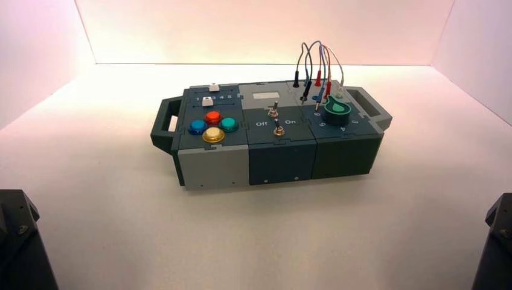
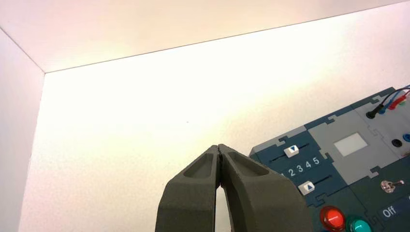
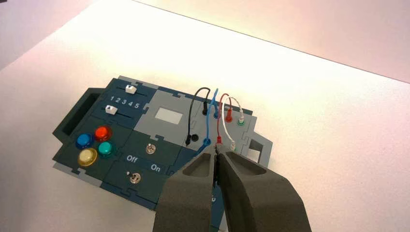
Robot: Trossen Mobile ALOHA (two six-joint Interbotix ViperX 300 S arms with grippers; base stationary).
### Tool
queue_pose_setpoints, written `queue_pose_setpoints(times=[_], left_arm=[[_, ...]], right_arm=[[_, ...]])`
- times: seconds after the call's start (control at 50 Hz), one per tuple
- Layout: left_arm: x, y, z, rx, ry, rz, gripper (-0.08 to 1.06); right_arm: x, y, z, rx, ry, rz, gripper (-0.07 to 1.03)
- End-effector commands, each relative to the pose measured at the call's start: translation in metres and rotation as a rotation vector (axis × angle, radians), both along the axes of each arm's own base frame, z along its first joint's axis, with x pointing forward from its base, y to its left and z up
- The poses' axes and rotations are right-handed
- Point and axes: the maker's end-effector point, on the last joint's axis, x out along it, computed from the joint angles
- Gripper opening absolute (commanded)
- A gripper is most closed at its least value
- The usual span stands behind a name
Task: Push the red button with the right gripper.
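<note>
Well apart: red button, right tool.

The left arm sits low at 7 o'clock in the high view, the right arm at 5 o'clock. The left gripper has its fingertips pressed together; the right gripper likewise, tips meeting in a point.

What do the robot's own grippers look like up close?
Both look alike: the left gripper and right gripper each have two matte dark grey fingers tapering to a point, with a scooped hollow near each tip. No cables or markings show.
</note>
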Motion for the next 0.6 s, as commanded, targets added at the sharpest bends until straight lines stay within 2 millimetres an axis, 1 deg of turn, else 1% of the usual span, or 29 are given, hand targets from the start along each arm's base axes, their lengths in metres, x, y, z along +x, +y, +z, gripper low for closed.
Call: queue_pose_setpoints(times=[0.02,0.28,0.36,0.5,0.58,0.6], left_arm=[[0.008,0.000,0.016,-0.004,-0.043,0.003,-0.03],[0.007,0.001,0.014,-0.002,-0.039,0.004,-0.03],[0.007,0.001,0.014,-0.003,-0.038,0.007,-0.03],[0.010,0.004,0.015,-0.004,-0.037,0.018,-0.03],[0.012,0.006,0.015,-0.007,-0.034,0.028,-0.03],[0.013,0.006,0.016,-0.006,-0.036,0.028,-0.03]], right_arm=[[0.002,0.003,0.007,0.017,-0.012,0.003,-0.02],[0.002,0.004,0.008,0.023,-0.010,0.002,-0.02],[0.001,0.009,0.007,0.029,-0.002,0.018,-0.02],[-0.005,0.032,0.003,0.023,0.035,0.103,-0.02],[-0.011,0.059,-0.002,0.036,0.089,0.179,-0.02],[-0.012,0.062,-0.003,0.036,0.097,0.187,-0.02]])
